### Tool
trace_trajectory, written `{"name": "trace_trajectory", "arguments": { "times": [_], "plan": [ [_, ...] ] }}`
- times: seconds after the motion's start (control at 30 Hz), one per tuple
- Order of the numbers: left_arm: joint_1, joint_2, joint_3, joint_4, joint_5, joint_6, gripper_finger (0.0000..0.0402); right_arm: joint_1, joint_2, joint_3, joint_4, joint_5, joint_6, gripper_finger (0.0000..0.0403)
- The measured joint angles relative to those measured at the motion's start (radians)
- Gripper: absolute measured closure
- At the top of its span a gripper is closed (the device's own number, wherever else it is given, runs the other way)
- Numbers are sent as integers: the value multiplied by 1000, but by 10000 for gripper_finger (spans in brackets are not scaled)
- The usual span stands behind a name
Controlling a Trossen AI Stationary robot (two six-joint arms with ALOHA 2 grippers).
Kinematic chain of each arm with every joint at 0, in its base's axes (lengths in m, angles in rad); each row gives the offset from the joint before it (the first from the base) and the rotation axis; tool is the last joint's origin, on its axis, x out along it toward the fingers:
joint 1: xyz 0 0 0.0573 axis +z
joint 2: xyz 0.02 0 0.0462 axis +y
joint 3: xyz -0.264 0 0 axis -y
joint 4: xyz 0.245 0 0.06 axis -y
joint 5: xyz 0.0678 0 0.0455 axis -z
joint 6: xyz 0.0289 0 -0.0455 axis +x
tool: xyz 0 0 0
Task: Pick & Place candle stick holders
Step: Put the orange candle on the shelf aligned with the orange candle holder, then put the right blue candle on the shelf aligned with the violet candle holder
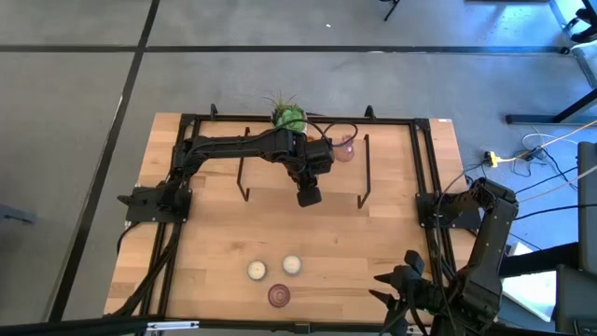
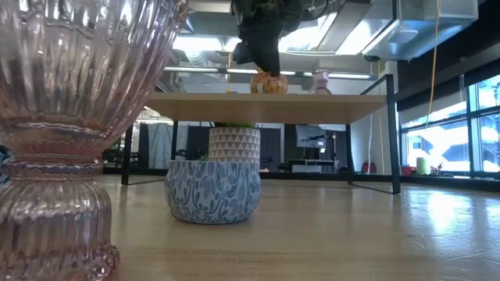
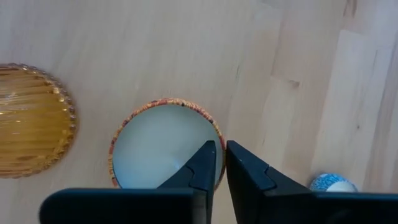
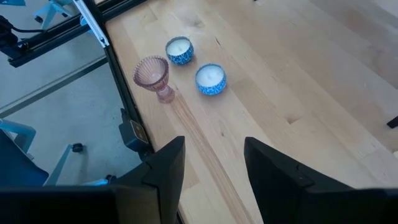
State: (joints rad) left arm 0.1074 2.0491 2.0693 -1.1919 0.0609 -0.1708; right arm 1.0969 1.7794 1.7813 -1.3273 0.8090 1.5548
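My left gripper (image 1: 309, 196) reaches over the raised wooden shelf (image 2: 266, 108) and is shut on a low round holder with a cream-white inside and a reddish patterned side (image 3: 163, 146); the holder also shows in the low view (image 2: 268, 82). An amber glass holder (image 3: 31, 121) stands beside it. A pinkish glass holder (image 1: 345, 147) stands on the shelf too. Two round cream-white holders with blue patterned sides (image 1: 256, 271) (image 1: 292, 265) and a second pinkish glass holder (image 1: 278, 296) stand on the table near its front edge. My right gripper (image 4: 214, 162) is open and empty at the front right. My left gripper holds the round holder by its rim (image 3: 217, 140), one finger (image 3: 202, 165) inside the cup and the other (image 3: 245, 168) outside. The fingers come from above, pointing down. The holder stays upright, its base level with the shelf top; whether it rests there I cannot tell.
A green spiky plant (image 1: 289, 117) in a white patterned pot (image 2: 234, 144) stands at the back. The shelf's black legs (image 2: 388, 133) and a black frame (image 1: 424, 159) border the table. Bare wood lies between the shelf and the front holders.
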Motion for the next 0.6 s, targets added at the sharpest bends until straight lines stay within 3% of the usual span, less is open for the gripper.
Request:
{"name": "trace_trajectory", "arguments": {
  "times": [0.17,0.6],
  "plan": [
    [0,-4,3,-5,-29,9,345,0,0,0,0,0,-4,233],
    [-19,-7,203,-91,-51,-33,285,0,-12,0,0,-1,-26,233]
  ]
}}
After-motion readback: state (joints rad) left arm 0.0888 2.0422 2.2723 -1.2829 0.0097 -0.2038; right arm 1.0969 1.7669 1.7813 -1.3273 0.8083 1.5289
